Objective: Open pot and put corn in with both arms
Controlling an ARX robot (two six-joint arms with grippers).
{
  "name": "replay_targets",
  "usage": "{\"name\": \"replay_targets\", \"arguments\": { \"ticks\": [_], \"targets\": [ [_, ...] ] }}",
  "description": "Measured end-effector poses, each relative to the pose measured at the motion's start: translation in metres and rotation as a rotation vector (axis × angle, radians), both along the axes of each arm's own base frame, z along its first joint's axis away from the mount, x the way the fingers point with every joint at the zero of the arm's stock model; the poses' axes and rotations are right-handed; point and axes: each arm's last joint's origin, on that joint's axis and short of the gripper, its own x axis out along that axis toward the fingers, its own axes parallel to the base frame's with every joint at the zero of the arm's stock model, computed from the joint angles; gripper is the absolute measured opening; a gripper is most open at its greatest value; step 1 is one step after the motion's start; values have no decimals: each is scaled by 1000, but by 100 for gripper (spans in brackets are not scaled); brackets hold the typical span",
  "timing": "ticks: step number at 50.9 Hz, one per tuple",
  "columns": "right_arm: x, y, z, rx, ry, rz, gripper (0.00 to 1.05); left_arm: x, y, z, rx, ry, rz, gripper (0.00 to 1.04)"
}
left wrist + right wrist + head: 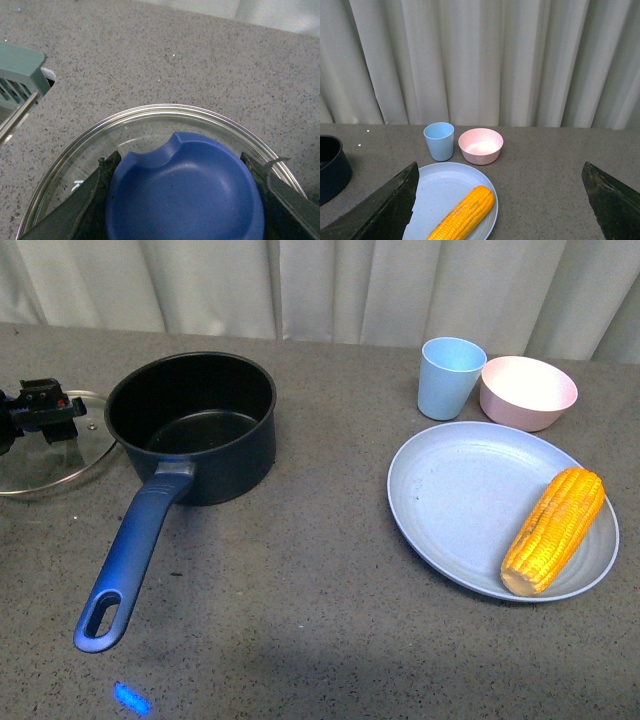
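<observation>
Ahead of me a pale blue-grey plate [450, 490] lies on the speckled grey table [300, 590]. Just behind the plate I see a pale blue cup [450, 378] standing upright, with a pink bowl [528, 392] just beside it. White curtains [350, 285] hang well behind the plate.

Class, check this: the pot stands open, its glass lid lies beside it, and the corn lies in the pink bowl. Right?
One slip: the corn lies on the pale blue plate, not in the pink bowl, as the front view shows. The pot is open, the lid beside it.
</observation>
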Motion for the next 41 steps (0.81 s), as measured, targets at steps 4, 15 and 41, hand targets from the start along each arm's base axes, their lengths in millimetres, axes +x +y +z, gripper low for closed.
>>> {"name": "replay_targets", "arguments": {
  "ticks": [4,15,41],
  "targets": [
    [0,0,0,0,0,0,95,0,0,-6,4,14,-3,63],
    [0,0,0,0,0,0,95,1,-1,-11,27,29,-1,63],
    [0,0,0,0,0,0,95,-22,5,44,68,-67,90,98]
  ]
}}
